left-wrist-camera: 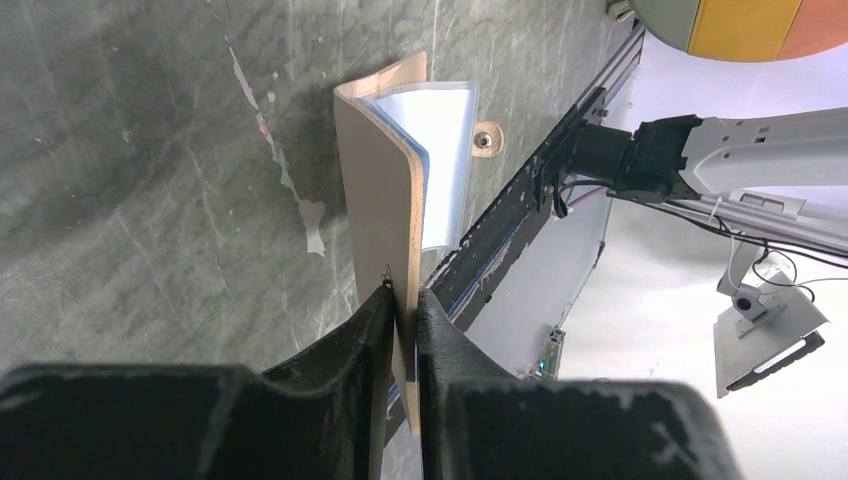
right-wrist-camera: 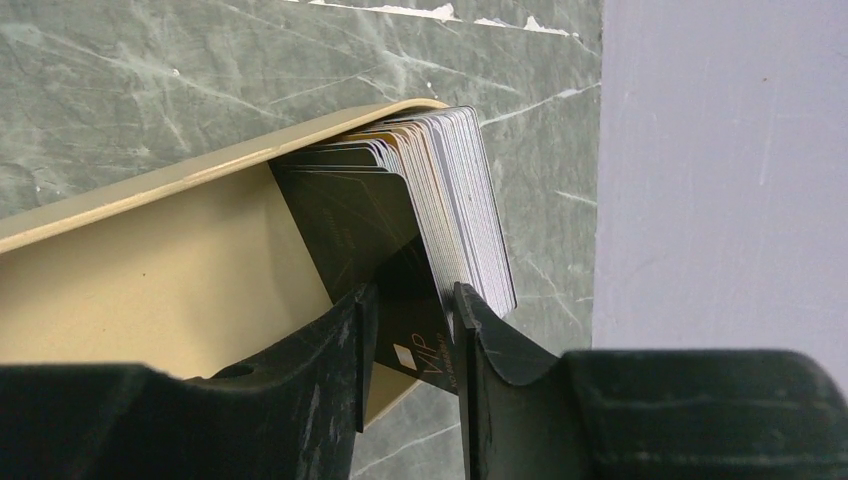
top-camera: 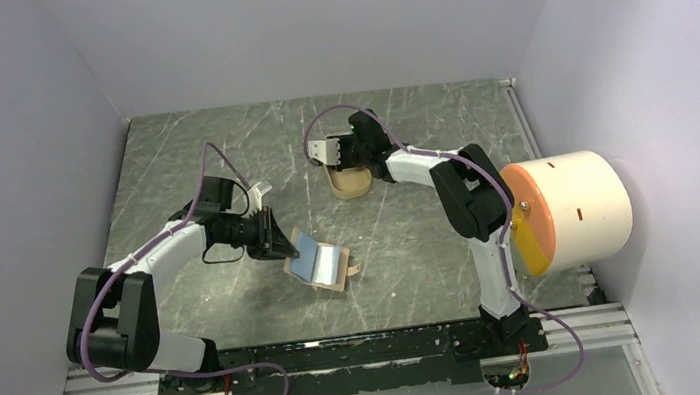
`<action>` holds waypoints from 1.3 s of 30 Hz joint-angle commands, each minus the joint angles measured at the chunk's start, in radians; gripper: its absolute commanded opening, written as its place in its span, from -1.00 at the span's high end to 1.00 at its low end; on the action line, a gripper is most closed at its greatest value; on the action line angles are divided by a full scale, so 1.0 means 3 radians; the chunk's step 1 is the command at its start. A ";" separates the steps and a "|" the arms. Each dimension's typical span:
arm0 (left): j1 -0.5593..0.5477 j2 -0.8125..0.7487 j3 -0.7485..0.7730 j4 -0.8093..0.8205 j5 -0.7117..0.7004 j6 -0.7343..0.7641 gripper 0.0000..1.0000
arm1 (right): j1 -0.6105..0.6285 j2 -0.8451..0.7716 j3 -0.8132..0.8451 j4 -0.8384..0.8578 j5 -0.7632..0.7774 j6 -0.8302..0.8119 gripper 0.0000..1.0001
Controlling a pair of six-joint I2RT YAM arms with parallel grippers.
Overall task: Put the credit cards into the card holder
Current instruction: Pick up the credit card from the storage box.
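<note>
The card holder (top-camera: 322, 264) is a tan folding wallet, open, with its bluish-silver inside facing up, near the table's middle. My left gripper (top-camera: 282, 248) is shut on its left flap. In the left wrist view the jaws (left-wrist-camera: 403, 300) pinch the tan flap (left-wrist-camera: 380, 180) edge-on, and the little tab (left-wrist-camera: 487, 140) lies beyond. The credit cards (right-wrist-camera: 455, 190) stand as a stack in an oblong tan tray (right-wrist-camera: 150, 280). My right gripper (right-wrist-camera: 412, 300) straddles a black card marked VIP (right-wrist-camera: 400, 335), which leans across a narrow gap between the jaws. It hangs over the tray (top-camera: 353, 187) at the back.
A big white cylinder with an orange and yellow face (top-camera: 574, 208) lies on its side at the right edge beside the right arm. Grey walls close in the left, back and right. The black base rail (top-camera: 345, 354) runs along the near edge.
</note>
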 commanded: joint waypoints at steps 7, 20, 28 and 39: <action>0.0023 -0.0026 -0.0028 -0.0003 0.0051 0.0019 0.62 | -0.0071 -0.0131 0.0099 0.0003 -0.0048 0.0007 0.40; 0.0026 -0.0035 -0.0028 -0.0001 0.0051 0.0019 0.62 | -0.0086 -0.0190 0.0085 -0.0042 -0.0075 -0.0018 0.71; 0.0026 -0.0023 -0.0030 -0.0002 0.0063 0.0019 0.62 | -0.0087 -0.0202 0.0098 -0.0130 -0.0098 -0.0030 0.91; 0.0023 -0.0011 -0.0031 0.0006 0.0081 0.0019 0.61 | -0.0106 -0.0172 0.0264 -0.0120 -0.0037 0.0014 0.87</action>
